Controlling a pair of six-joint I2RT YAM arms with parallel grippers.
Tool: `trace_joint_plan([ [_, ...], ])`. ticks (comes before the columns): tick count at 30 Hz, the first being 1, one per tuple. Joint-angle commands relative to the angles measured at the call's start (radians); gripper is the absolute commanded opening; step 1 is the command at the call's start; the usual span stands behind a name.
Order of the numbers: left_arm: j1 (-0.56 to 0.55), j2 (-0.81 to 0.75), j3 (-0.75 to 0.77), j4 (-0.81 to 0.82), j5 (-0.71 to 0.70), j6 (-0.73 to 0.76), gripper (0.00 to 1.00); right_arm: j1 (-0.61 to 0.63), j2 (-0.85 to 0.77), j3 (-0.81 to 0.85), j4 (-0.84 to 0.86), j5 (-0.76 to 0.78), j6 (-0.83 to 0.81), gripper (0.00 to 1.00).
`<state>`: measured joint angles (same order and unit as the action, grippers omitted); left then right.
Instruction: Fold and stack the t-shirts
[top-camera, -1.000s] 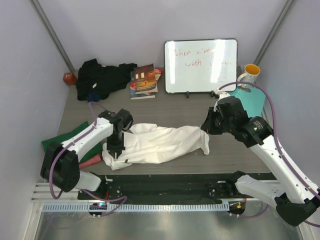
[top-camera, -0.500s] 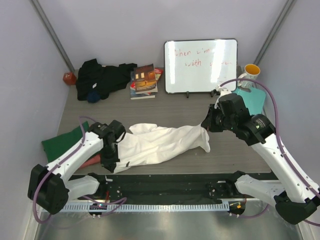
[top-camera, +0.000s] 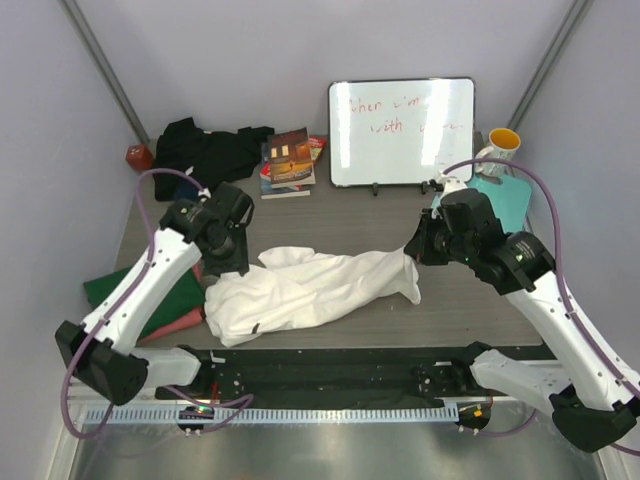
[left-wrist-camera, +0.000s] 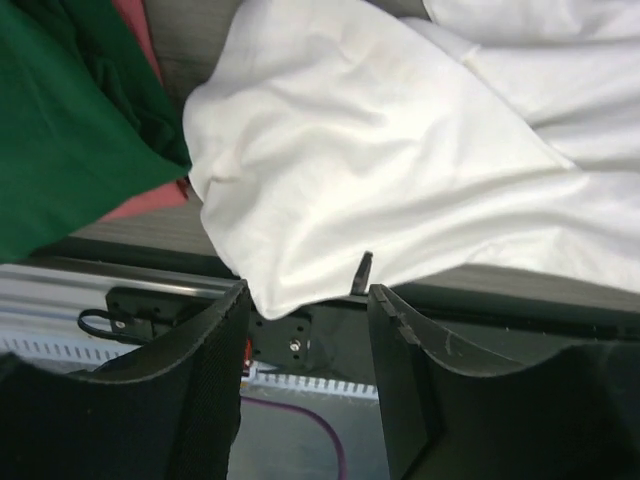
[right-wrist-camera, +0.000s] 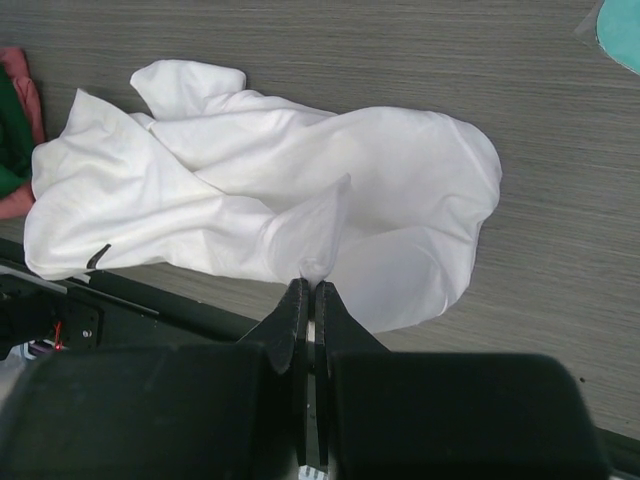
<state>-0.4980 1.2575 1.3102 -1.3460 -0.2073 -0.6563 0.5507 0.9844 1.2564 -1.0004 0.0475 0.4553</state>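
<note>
A crumpled white t-shirt lies stretched left to right near the front of the table. My right gripper is shut on a pinch of its right end, and the cloth peaks up into the closed gripper in the right wrist view. My left gripper hangs open above the shirt's left part, holding nothing. In the left wrist view, the shirt's edge shows beyond the spread fingers of the gripper. A dark green t-shirt and a salmon pink one lie at the front left. A black t-shirt is heaped at the back left.
A whiteboard stands at the back, with books to its left. A mug sits beside a teal mat at the back right. A small red object is in the back left corner. A black rail runs along the front edge.
My left gripper let go of the white shirt's left edge, opened and rose back away from the front edge. The right gripper kept its pinch and hardly moved.
</note>
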Motion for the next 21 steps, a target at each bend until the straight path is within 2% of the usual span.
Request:
trace_joint_plan([
  [1, 0.010, 0.124, 0.069, -0.124, -0.124, 0.066, 0.53, 0.002, -0.082, -0.069, 0.087, 0.012, 0.014, 0.01],
  [10, 0.185, 0.335, 0.012, 0.042, -0.006, 0.106, 0.54, 0.002, -0.030, -0.232, 0.304, 0.005, 0.048, 0.01],
  [14, 0.202, 0.422, -0.023, 0.094, 0.072, 0.080, 0.52, 0.002, 0.014, -0.244, 0.365, 0.028, 0.069, 0.01],
  [21, 0.203, 0.491, -0.020, 0.145, 0.025, 0.064, 0.52, 0.002, 0.034, -0.342, 0.466, 0.091, 0.082, 0.01],
])
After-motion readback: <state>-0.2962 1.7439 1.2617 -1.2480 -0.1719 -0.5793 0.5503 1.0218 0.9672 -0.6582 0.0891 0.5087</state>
